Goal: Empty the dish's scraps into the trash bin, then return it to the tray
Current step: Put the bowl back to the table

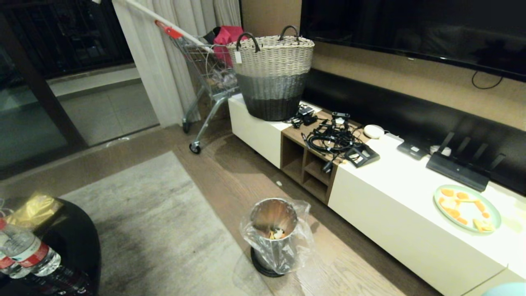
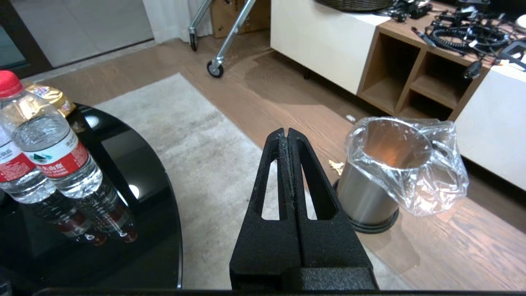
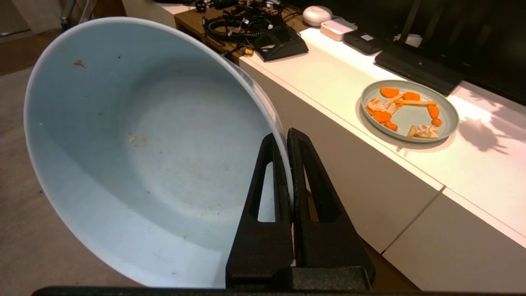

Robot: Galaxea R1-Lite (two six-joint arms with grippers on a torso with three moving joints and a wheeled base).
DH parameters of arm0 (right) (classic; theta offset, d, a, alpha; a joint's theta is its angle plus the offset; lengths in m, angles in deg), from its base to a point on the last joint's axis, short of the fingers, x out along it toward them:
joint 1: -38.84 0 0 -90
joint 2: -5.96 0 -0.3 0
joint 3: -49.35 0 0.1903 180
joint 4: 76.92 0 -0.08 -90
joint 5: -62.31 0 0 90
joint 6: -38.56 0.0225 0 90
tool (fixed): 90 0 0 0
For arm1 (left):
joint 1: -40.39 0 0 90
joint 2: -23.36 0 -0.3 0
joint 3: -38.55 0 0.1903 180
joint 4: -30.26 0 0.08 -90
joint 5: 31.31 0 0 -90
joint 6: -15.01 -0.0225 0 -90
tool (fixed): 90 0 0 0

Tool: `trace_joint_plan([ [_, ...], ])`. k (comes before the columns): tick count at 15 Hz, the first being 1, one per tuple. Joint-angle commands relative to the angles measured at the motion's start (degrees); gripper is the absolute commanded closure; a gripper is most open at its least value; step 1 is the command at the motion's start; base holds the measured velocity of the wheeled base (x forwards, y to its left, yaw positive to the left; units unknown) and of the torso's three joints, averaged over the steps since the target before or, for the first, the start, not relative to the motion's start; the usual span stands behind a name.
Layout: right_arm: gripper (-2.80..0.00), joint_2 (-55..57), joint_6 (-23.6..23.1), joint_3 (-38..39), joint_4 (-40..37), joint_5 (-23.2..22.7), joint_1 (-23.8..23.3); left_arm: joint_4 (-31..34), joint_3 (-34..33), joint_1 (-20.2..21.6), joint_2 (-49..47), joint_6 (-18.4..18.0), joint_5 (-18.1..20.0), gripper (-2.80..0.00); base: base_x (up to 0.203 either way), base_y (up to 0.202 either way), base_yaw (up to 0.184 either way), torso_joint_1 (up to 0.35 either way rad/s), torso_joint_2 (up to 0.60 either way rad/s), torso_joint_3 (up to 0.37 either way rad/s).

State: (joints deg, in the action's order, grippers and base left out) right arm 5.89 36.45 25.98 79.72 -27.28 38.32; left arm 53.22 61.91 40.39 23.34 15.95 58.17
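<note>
My right gripper [image 3: 284, 135] is shut on the rim of the dish [image 3: 135, 156], a pale-blue bowl tipped on its side. Only a few crumbs cling inside it. A corner of the dish [image 1: 509, 289] shows at the bottom right of the head view. The trash bin [image 1: 279, 257], a shiny metal can with a clear bag liner, stands on the wooden floor before the white cabinet. Scraps [image 1: 276, 234] lie at its bottom. My left gripper [image 2: 286, 132] is shut on nothing, hanging over the rug left of the trash bin [image 2: 365, 193]. The tray is out of view.
A green plate [image 1: 495, 211] with orange carrot pieces sits on the white cabinet [image 1: 394, 181]. Farther back are tangled cables [image 1: 333, 137] and a woven basket [image 1: 271, 76]. A black round table [image 1: 78, 242] with water bottles [image 1: 26, 253] stands at the left, a shopping cart [image 1: 205, 70] beyond.
</note>
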Motion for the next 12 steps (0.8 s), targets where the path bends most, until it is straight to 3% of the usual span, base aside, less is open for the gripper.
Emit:
trace_joint_plan([
  [1, 0.00, 0.07, -0.06, 0.00, 0.00, 0.02, 0.08, -0.03, 0.00, 0.00, 0.02, 0.03, -0.02, 0.00, 0.000, 0.000, 0.000, 0.005, 0.00, 0.041],
  [10, 0.00, 0.07, 0.00, 0.00, 0.00, 0.02, 0.00, -0.03, 0.00, 0.00, 0.02, 0.12, -0.02, 0.00, 0.000, 0.000, 0.000, 0.000, 0.00, 0.000],
  [12, 0.00, 0.07, 0.00, 0.00, 0.00, 0.02, 0.01, -0.03, 0.00, 0.00, 0.02, 0.12, -0.02, 0.00, -0.144, 0.000, 0.001, 0.009, 0.00, 0.002],
])
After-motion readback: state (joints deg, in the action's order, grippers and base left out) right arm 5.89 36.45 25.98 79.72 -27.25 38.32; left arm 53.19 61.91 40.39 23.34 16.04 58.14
